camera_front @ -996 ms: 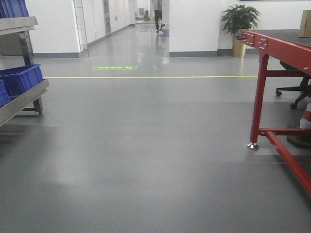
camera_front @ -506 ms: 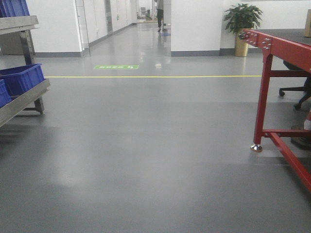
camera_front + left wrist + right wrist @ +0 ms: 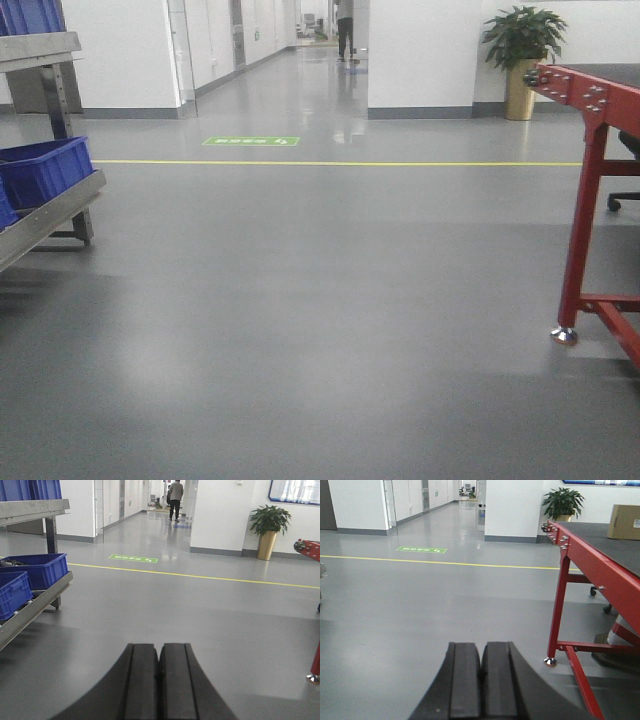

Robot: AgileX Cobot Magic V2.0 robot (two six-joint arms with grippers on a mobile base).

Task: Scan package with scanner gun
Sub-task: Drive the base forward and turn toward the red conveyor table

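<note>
A tan cardboard box, the package (image 3: pixel 625 522), stands on the far end of the red-framed table (image 3: pixel 588 559), with a bit of white label at its right edge; only the right wrist view holds it. The scanner gun is out of view. My left gripper (image 3: pixel 159 647) is shut with nothing in it, hanging over bare grey floor. My right gripper (image 3: pixel 483 646) is also shut and empty, left of the table's red leg and well short of the package.
A metal rack with blue bins (image 3: pixel 39 570) stands at the left. The red table (image 3: pixel 592 98) is at the right, with a chair base (image 3: pixel 625 197) behind it. A potted plant (image 3: pixel 524 42) and a walking person (image 3: pixel 175 497) are far ahead.
The front view has swung left: the red table and plant slid to the right in frame, and the tan box at its top right edge has left that view.
</note>
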